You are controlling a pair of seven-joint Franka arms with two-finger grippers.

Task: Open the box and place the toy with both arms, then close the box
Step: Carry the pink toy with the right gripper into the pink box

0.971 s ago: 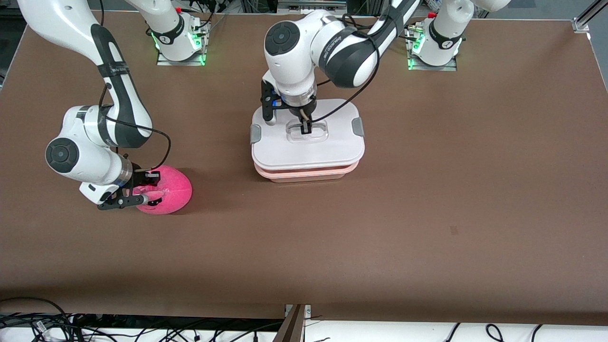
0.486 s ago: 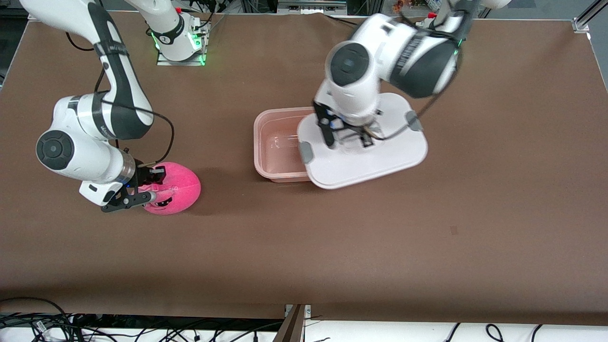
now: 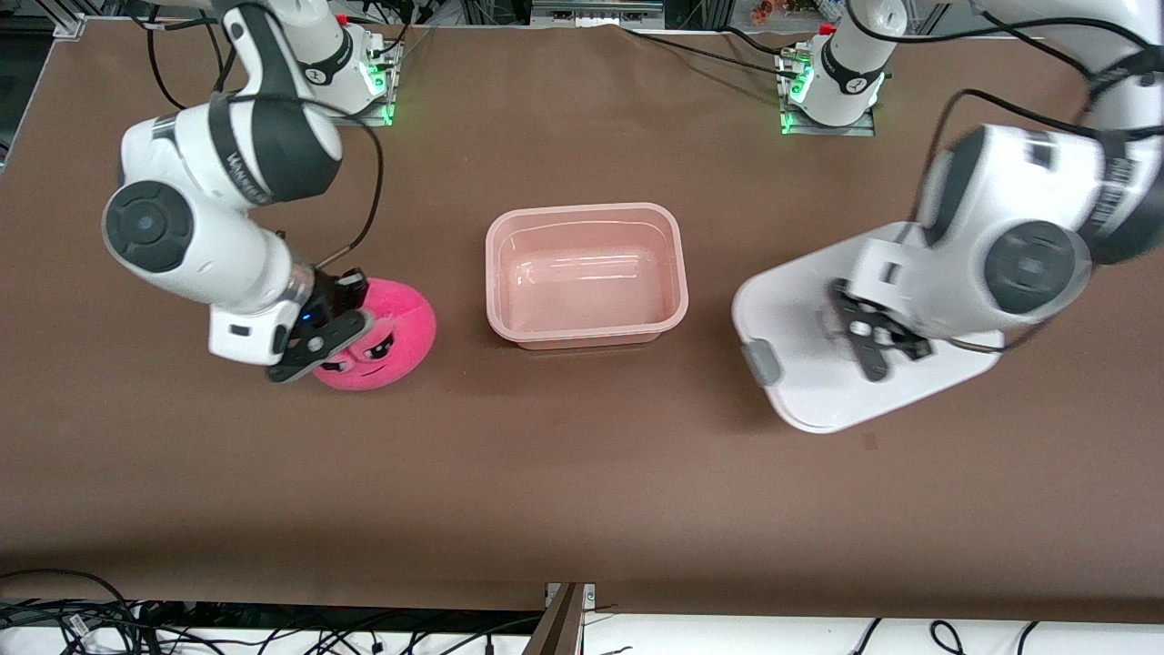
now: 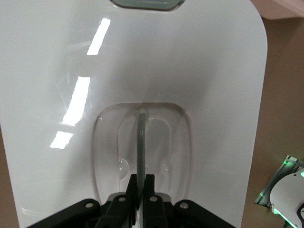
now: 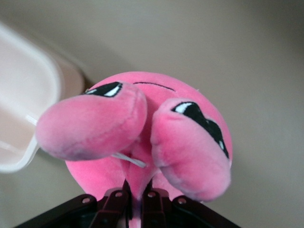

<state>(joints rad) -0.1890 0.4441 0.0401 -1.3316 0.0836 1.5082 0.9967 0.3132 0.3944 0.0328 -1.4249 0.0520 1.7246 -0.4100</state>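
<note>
From the front view I saw the box [image 3: 587,276] sitting open in the middle of the brown surface [image 3: 582,491], its pinkish tub bare inside. Its lid [image 3: 818,364] was off and held up, tilted, over the surface toward the left arm's end, well apart from the tub. My left gripper [image 3: 871,338] had it by the clear recessed centre handle [image 4: 141,142]; in the left wrist view the jaws were pinched together on the thin bar of that handle, with the white lid filling the picture. One grey side clip [image 3: 762,363] showed on the lid's edge that faces the tub, and the same clip sat at the edge of the left wrist view [image 4: 145,4].

My right gripper [image 3: 332,318] was toward the right arm's end of the surface, with the toy [image 3: 382,329] in it. In the right wrist view the jaws were closed tight on a fold of pink plush, and the toy [image 5: 147,137] hung out in front of them with two fat flaps and its dark eyes showing. A corner of the tub [image 5: 23,118] sat near it in that view. I could not tell whether the toy was touching the surface or hanging clear of it; it was beside the box, not in it.
</note>
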